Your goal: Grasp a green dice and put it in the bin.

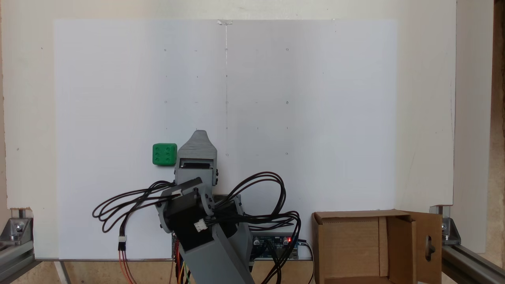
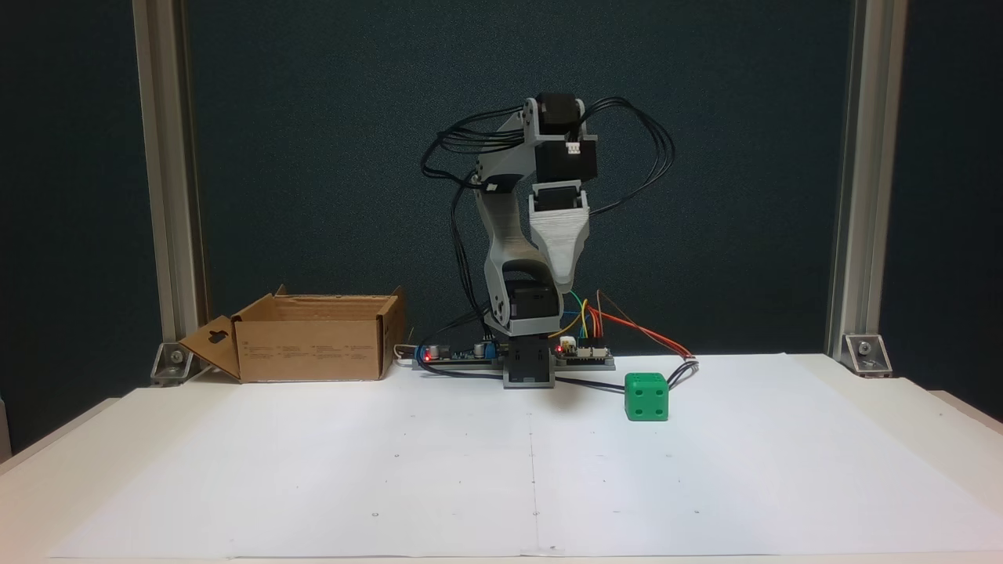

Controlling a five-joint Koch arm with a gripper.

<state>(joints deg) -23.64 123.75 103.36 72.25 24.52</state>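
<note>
From the fixed view above, I see the green dice (image 1: 164, 154) on the white sheet (image 1: 315, 118), just left of my gripper (image 1: 200, 134), not touching it; the bin (image 1: 376, 246) sits at the sheet's lower right corner. From the front fixed view, the gripper (image 2: 566, 280) hangs above the table, nothing held; I cannot tell its opening. The green dice (image 2: 647, 396) lies near the sheet's far edge, the bin (image 2: 313, 337) at the far left.

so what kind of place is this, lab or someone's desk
Probably a hobby test bench: white paper sheets marked with a dot grid, aluminium frame posts bolted at the corners, and bare circuit boards with loose wires behind the arm.
</note>
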